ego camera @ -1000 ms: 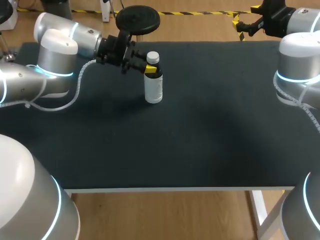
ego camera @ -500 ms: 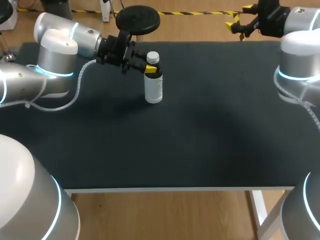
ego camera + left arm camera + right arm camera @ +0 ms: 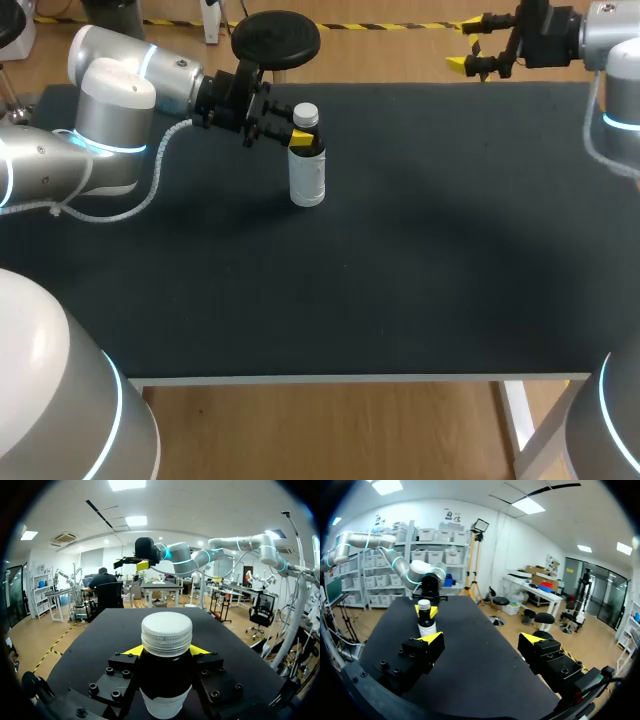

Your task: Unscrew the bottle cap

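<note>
Bottle cap (image 3: 306, 114) sits on the upright bottle (image 3: 307, 178) gripped by the left tool (image 3: 300, 136); right tool (image 3: 463, 44) gapes, far right.

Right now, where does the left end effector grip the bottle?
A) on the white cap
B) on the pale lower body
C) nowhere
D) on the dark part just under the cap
D: the yellow tips of the left end effector clamp the bottle on its dark part, just under the white cap.
</note>
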Available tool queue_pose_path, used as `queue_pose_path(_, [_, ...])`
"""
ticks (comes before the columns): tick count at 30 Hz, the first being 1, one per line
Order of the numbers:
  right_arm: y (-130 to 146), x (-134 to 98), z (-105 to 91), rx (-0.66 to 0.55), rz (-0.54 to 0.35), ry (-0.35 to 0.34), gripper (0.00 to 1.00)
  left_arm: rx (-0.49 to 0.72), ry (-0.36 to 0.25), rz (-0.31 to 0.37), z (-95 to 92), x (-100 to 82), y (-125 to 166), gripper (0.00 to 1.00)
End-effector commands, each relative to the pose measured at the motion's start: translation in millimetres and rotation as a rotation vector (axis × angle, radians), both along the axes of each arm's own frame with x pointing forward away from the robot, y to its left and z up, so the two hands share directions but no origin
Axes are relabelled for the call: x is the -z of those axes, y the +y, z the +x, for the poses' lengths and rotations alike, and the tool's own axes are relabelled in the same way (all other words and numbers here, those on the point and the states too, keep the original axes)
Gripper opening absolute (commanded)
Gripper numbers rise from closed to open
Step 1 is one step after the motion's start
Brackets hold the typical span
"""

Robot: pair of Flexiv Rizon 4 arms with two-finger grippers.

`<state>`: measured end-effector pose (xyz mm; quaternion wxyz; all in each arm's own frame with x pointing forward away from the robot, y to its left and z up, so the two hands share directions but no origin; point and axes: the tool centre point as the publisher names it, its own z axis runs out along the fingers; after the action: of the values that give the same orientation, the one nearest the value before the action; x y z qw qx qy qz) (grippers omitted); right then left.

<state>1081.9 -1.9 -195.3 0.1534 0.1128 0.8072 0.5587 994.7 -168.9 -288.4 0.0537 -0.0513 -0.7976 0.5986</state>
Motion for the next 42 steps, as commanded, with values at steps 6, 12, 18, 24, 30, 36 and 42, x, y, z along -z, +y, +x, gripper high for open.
queue_pose_path(6, [-6.5,1.8,5.4,-0.274,-0.003,0.082,1.0,0.005,0.001,-0.003,1.5,0.8,0.6,0.0])
queue_pose_path(12, [-6.5,1.8,5.4,-0.274,-0.003,0.082,1.0,0.005,0.001,-0.003,1.5,0.8,0.6,0.0])
queue_pose_path(18, [5.5,4.7,6.4,-0.302,-0.022,0.086,1.0,0.005,0.001,-0.003,1.5,0.8,0.6,0.0])
queue_pose_path(24, [41.1,12.0,5.4,-0.346,-0.003,0.058,1.0,0.005,0.001,-0.003,1.5,0.8,0.6,0.0])
queue_pose_path(30, [71.7,18.0,-1.4,-0.386,0.022,0.066,1.0,0.005,0.001,-0.003,1.5,0.8,0.6,0.0])
queue_pose_path(36, [103.0,24.6,-7.7,-0.46,0.039,0.096,1.0,0.005,0.001,-0.003,1.5,0.8,0.6,0.0])
queue_pose_path(42, [132.7,33.9,-13.1,-0.517,0.04,0.14,1.0,0.005,0.001,-0.003,1.5,0.8,0.6,0.0])
